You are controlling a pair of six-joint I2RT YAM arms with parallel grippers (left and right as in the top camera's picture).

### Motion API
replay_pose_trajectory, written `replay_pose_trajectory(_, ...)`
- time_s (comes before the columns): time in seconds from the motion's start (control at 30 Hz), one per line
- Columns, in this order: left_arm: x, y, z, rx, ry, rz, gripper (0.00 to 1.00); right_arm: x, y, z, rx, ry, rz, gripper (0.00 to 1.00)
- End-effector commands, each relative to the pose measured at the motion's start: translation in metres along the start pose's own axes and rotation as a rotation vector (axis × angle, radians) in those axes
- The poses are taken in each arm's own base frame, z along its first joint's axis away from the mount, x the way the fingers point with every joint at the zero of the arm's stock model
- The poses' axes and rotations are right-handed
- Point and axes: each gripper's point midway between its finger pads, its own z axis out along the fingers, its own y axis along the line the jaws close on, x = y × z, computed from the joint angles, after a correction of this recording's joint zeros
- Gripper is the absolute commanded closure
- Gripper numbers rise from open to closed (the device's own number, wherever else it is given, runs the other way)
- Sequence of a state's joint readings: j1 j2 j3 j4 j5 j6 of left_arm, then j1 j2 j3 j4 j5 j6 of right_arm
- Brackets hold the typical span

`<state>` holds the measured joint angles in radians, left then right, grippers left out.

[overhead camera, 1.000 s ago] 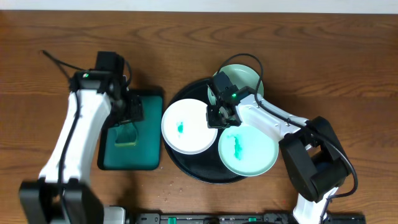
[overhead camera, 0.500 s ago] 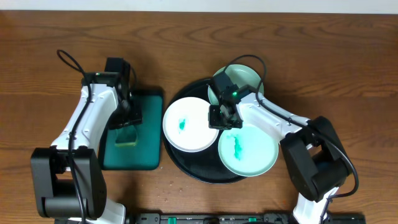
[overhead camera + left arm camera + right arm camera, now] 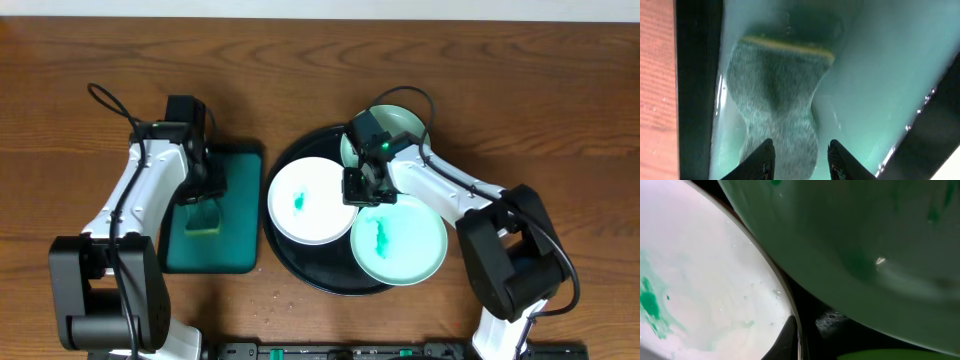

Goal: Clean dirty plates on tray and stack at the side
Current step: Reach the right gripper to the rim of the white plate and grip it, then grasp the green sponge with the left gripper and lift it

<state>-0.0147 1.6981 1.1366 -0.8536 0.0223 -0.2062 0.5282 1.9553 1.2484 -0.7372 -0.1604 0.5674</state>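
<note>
The black tray (image 3: pixel 298 266) sits just right of the worktop's middle and carries all three plates. The white plate (image 3: pixel 305 200) lies on the tray's left side, a green smear left of its centre. A smeared mint plate (image 3: pixel 400 242) lies toward the near edge, overlapping the tray's right rim. The second mint plate (image 3: pixel 405 122) is on the far side, partly under the right arm.

The right gripper (image 3: pixel 362 190) is down at the white plate's right rim, where it meets the near mint plate. Its jaws are drawn almost together on that rim. The wrist view shows one dark fingertip (image 3: pixel 789 339) on the rim's inner face, while the other is lost against the black tray.

Left of the middle lies a dark green tray (image 3: pixel 235 250) holding a sponge (image 3: pixel 205 218). The left gripper (image 3: pixel 212 185) hangs over it, jaws apart, with the sponge's near end showing between the fingertips (image 3: pixel 765 161). Whether they touch it I cannot tell.
</note>
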Motion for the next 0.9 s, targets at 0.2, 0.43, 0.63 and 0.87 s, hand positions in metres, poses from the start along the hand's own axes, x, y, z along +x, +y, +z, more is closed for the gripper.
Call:
replay_pose_trajectory(0.2,0.012,0.007,0.021,-0.018,0.013,-0.003,0.62,-0.009,-0.056,0.01,0.18,-0.013,0.038,0.99)
replay_pose_trajectory(0.43,0.007,0.016,0.034,-0.064,0.009,-0.011,0.56,-0.008,-0.055,0.01,0.178,-0.009,0.02,0.99)
replay_pose_trajectory(0.63,0.002,0.021,0.035,-0.06,-0.004,-0.034,0.57,-0.009,-0.054,0.01,0.174,-0.014,0.016,0.99)
replay_pose_trajectory(0.87,0.002,0.021,0.038,-0.061,-0.003,-0.035,0.65,-0.009,-0.052,0.011,0.164,-0.009,0.009,0.99)
